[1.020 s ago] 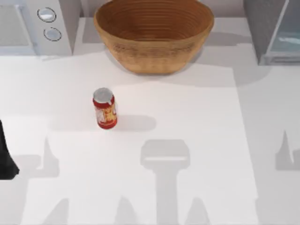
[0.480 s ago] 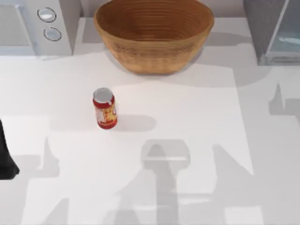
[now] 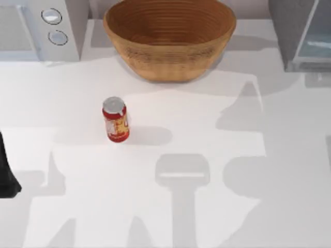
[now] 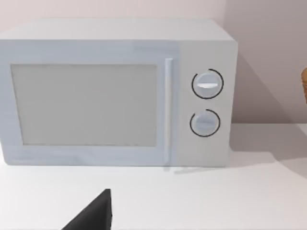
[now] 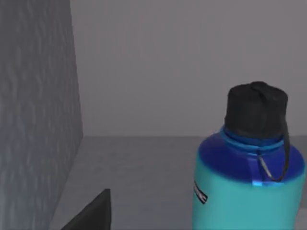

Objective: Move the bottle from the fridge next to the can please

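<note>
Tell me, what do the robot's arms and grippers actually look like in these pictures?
Little of them is visible. The left arm is a plain black shape at the table's left edge. In each wrist view a dark, matte, wedge-shaped finger shows: left gripper, right gripper. No cables or markings are visible.

The can point(image 3: 116, 120) is standing upright left of centre, the basket point(image 3: 169, 39) sitting beyond it, my fridge point(image 3: 302, 33) far right.
</note>
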